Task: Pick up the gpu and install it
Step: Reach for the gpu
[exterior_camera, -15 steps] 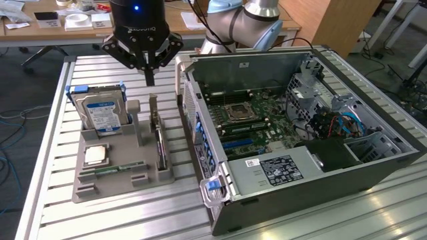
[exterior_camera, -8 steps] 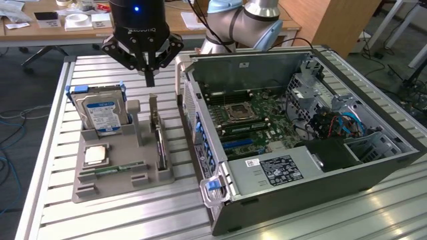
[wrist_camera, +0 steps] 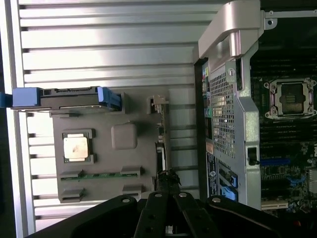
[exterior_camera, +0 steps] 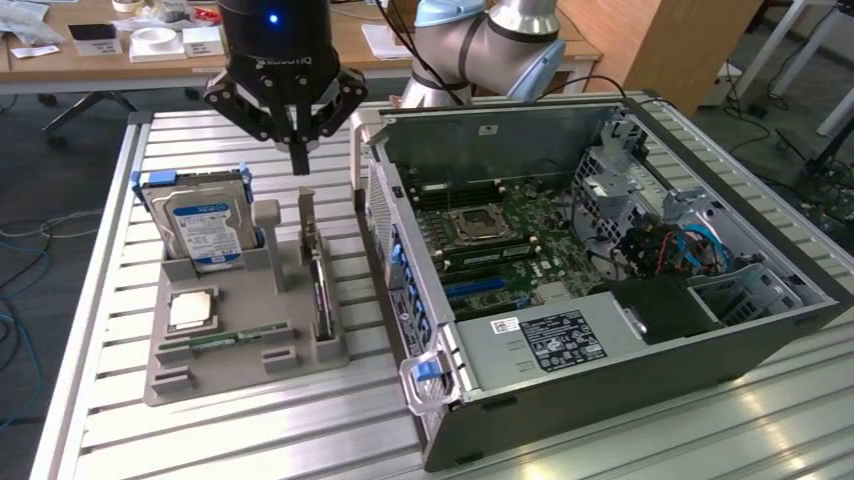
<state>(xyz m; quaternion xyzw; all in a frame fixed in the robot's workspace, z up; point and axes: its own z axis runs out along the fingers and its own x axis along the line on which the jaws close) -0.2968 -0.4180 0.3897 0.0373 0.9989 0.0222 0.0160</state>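
The gpu (exterior_camera: 320, 290) stands on its edge in a slot of the grey tray (exterior_camera: 214, 375), its silver bracket at the far end. My gripper (exterior_camera: 299, 160) hangs above the gpu, fingers pressed together and shut on nothing. In the wrist view the gpu (wrist_camera: 159, 136) appears as a thin dark strip along the tray's edge, with my gripper (wrist_camera: 168, 179) just over its near part. The open computer case (exterior_camera: 747, 330) lies to the exterior view's right of the tray, its motherboard (exterior_camera: 507, 250) exposed.
On the tray also stand a silver hard drive (exterior_camera: 200, 225) with a blue label, a CPU chip (exterior_camera: 191, 310) and a green RAM stick (exterior_camera: 240, 335). The case's wall (exterior_camera: 400, 270) rises close beside the gpu. All rests on a slatted aluminium table (exterior_camera: 267, 440).
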